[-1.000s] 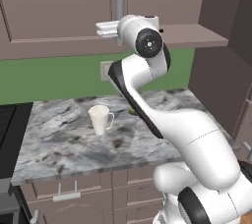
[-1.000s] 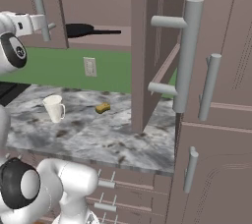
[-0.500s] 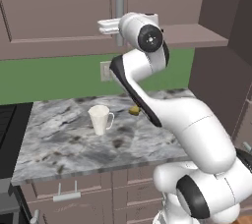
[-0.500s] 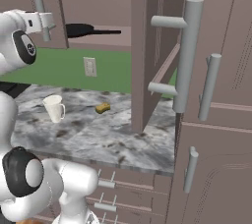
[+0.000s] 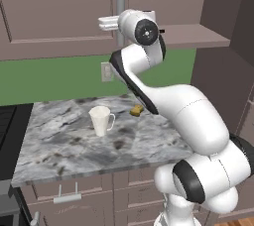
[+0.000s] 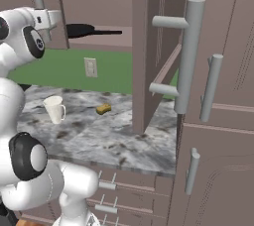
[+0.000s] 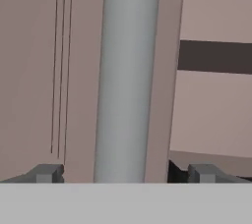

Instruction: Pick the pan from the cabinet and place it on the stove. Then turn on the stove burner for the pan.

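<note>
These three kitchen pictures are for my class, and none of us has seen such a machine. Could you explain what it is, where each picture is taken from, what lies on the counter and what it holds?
The machine is a white robot arm on a base. Two cameras ride behind it, left and right; the third sits on its hand. The gripper is raised to the silver bar handle of the closed left cabinet door. In the hand view, the bar stands between the two finger tips, and the jaws are apart. Nothing is held. The right door stands open, and the black pan lies on the shelf inside. On the marble counter stand a white mug and a small yellow sponge.
</note>
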Motion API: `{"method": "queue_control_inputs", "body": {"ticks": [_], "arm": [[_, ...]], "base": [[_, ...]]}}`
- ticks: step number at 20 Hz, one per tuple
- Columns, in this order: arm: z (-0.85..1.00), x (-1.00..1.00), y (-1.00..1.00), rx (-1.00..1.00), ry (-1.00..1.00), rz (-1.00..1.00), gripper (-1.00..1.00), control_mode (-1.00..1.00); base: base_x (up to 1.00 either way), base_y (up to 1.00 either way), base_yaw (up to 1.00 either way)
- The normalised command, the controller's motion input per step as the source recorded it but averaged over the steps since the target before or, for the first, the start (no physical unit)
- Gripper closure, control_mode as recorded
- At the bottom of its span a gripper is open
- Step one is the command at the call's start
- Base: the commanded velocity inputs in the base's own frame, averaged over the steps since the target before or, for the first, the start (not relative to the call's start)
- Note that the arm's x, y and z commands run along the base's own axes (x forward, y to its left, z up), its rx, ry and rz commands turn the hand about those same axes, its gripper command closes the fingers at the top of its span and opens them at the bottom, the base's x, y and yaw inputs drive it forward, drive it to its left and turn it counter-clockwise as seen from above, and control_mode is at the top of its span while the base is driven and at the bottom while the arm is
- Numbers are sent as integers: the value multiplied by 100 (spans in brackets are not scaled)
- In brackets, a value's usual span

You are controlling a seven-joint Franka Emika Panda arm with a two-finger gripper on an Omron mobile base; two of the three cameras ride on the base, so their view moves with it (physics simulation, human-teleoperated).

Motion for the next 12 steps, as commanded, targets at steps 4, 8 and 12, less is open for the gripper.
{"method": "queue_control_inputs", "body": {"ticks": [4,8,12], "arm": [[0,35,5,0,4,-2,100,-100],[0,31,11,0,2,-2,100,-100],[-1,24,14,0,1,-2,100,-100]], "base": [[0,0,0],[0,0,0],[0,0,0]]}}
